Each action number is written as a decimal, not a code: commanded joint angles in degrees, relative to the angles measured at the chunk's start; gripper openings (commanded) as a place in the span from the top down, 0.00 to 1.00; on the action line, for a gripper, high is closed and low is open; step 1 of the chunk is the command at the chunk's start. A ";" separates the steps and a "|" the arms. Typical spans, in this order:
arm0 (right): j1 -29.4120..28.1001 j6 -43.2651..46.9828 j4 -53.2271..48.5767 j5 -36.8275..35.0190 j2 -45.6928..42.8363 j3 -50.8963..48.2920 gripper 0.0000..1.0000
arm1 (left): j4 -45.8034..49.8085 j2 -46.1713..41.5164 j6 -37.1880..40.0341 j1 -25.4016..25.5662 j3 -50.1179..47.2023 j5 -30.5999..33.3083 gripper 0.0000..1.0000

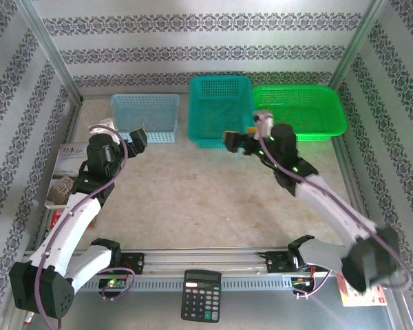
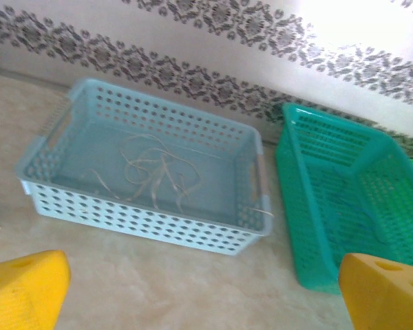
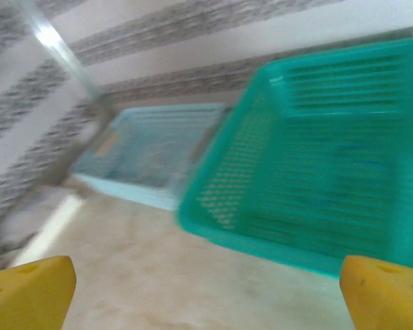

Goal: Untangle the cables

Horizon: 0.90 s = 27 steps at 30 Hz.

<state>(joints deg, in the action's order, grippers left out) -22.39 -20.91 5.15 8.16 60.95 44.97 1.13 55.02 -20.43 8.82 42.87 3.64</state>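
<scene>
Pale blue basket (image 2: 144, 227), far left of the desk (image 1: 206, 199), holds the cables (image 2: 155, 175): thin whitish and yellowish wires, looped in a loose tangle on its floor. Teal basket (image 2: 316, 227) just beside it on the right, green basket (image 1: 310, 130) next; contents of both unclear. Left end effector (image 2: 205, 295): fingers wide apart, facing the blue basket. Right end effector (image 3: 206, 289): fingers wide apart, before the teal basket.

Top view: bright, even, diffuse light; colours slightly washed out; only faint soft shadows on the table (image 1: 206, 199). Left wrist view: acceptably sharp on the pale blue basket (image 2: 144, 220); glare burns out the patterned wall (image 2: 358, 27) at upper right. Right wrist view: heavy blur throughout; the mesh of the teal basket (image 3: 316, 158) smears, edges indistinct.
</scene>
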 commanded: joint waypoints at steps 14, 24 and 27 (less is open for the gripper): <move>15.09 10.21 12.81 -33.26 -1.27 -23.14 0.02 | -32.29 13.90 19.53 -1.06 -17.32 11.20 0.00; 16.51 16.85 36.06 -23.53 7.29 -29.89 0.02 | -51.92 26.67 19.94 -6.74 -23.03 3.85 0.00; 17.81 18.71 44.82 -17.74 11.21 -30.80 0.02 | -57.81 31.49 19.23 -8.50 -24.06 0.23 0.00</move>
<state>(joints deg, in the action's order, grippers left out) -5.58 -5.65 37.71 -16.08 69.80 15.18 -45.65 83.68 -1.06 1.65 19.99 8.32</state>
